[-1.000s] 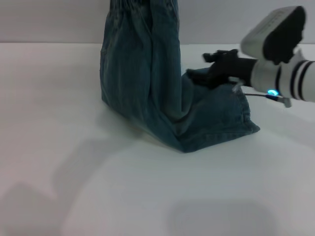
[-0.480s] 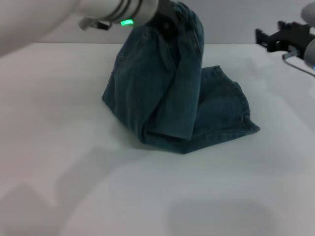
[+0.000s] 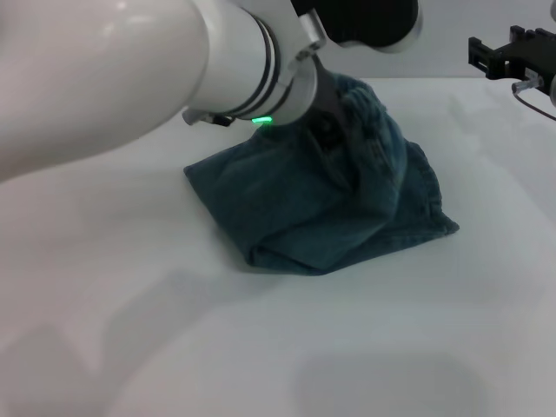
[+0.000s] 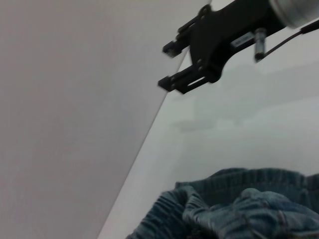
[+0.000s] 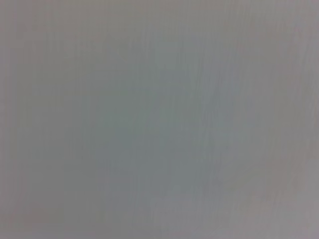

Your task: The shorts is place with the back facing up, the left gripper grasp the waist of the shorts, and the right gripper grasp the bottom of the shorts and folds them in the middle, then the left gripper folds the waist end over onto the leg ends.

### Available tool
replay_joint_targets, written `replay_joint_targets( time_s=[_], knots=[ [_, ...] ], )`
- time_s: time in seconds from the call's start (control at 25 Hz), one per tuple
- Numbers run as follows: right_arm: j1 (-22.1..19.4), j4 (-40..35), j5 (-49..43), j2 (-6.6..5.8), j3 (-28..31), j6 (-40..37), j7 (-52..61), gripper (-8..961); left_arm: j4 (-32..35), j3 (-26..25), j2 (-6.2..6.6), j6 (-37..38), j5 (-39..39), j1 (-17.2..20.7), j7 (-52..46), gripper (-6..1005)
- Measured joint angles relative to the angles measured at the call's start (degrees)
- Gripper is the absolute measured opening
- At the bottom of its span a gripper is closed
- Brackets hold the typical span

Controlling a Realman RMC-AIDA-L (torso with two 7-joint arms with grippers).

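Observation:
The blue denim shorts [image 3: 304, 208] lie folded in a heap on the white table [image 3: 261, 347]. My left gripper [image 3: 330, 122], on the white arm with the green ring light [image 3: 260, 120], is low over the heap and shut on the gathered elastic waist [image 3: 369, 109], which it holds over the lower layer. The ruffled waist [image 4: 234, 204] also shows in the left wrist view. The leg ends [image 3: 430, 204] lie flat on the right side. My right gripper [image 3: 476, 56] hovers open at the far right, away from the denim, and its spread fingers [image 4: 172, 47] show in the left wrist view.
A pale wall [image 3: 452, 35] rises behind the table's far edge. My left arm [image 3: 104, 78] fills the upper left of the head view. The right wrist view holds only a blank grey surface.
My left gripper has come down and rightward with the waist, laying the raised denim over toward the leg ends. My right gripper drew back to the far right.

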Motion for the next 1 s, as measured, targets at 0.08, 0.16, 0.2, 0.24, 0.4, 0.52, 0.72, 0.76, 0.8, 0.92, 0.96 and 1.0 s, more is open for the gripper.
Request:
replay_joint_targets(
  time_s=[0.08, 0.16, 0.2, 0.24, 0.4, 0.52, 0.72, 0.76, 0.8, 0.92, 0.96, 1.0],
  knots=[
    [0.0, 0.0, 0.0, 0.0, 0.1, 0.0, 0.0, 602, -0.1, 0.9, 0.01, -1.5, -0.6, 0.6, 0.0, 174],
    [0.1, 0.1, 0.0, -0.01, 0.3, 0.0, 0.0, 602, 0.0, 1.6, 0.0, -2.8, -0.9, 1.1, 0.0, 220],
    [0.1, 0.1, 0.0, -0.02, 0.4, 0.0, 0.0, 602, 0.0, 1.8, 0.0, -3.2, -1.0, 1.3, 0.0, 242],
    [0.1, 0.1, 0.0, -0.02, 0.4, 0.0, 0.0, 602, 0.1, 2.1, -0.01, -3.6, -1.1, 1.4, 0.0, 263],
    [0.2, 0.1, 0.0, -0.05, 0.5, 0.1, 0.0, 601, 0.7, 2.9, -0.02, -4.7, -1.0, 1.7, 0.0, 349],
    [0.1, -0.1, 0.0, -0.06, 0.7, 0.2, 0.0, 601, 1.1, 2.6, 0.02, -6.4, -0.3, 2.7, -0.1, 414],
    [-0.4, -3.6, 0.0, 0.03, 0.3, -1.7, 0.0, 601, 1.9, -2.5, 0.17, -14.8, 0.9, 7.3, -2.1, 617],
    [-0.4, -4.7, 0.0, 0.05, 0.1, -3.2, 0.0, 601, 2.2, -3.7, 0.23, -16.6, 0.9, 8.5, -2.3, 663],
    [-0.4, -5.6, 0.0, 0.07, 0.0, -5.0, 0.0, 601, 2.6, -4.5, 0.22, -18.8, 0.8, 9.7, -2.5, 700],
    [0.6, -7.5, 0.0, 0.02, -0.3, -12.3, -0.1, 601, 3.7, -6.4, 0.24, -25.6, 0.5, 13.3, -3.1, 809],
    [1.0, -7.7, 0.0, 0.01, -0.5, -13.5, -0.2, 601, 4.5, -7.3, 0.31, -35.2, -0.3, 17.8, -4.1, 846],
    [1.5, -7.9, -0.1, 0.01, -1.0, -14.9, -0.3, 601, 4.6, -7.4, 0.35, -37.3, -0.7, 18.8, -4.2, 846]
  ],
)
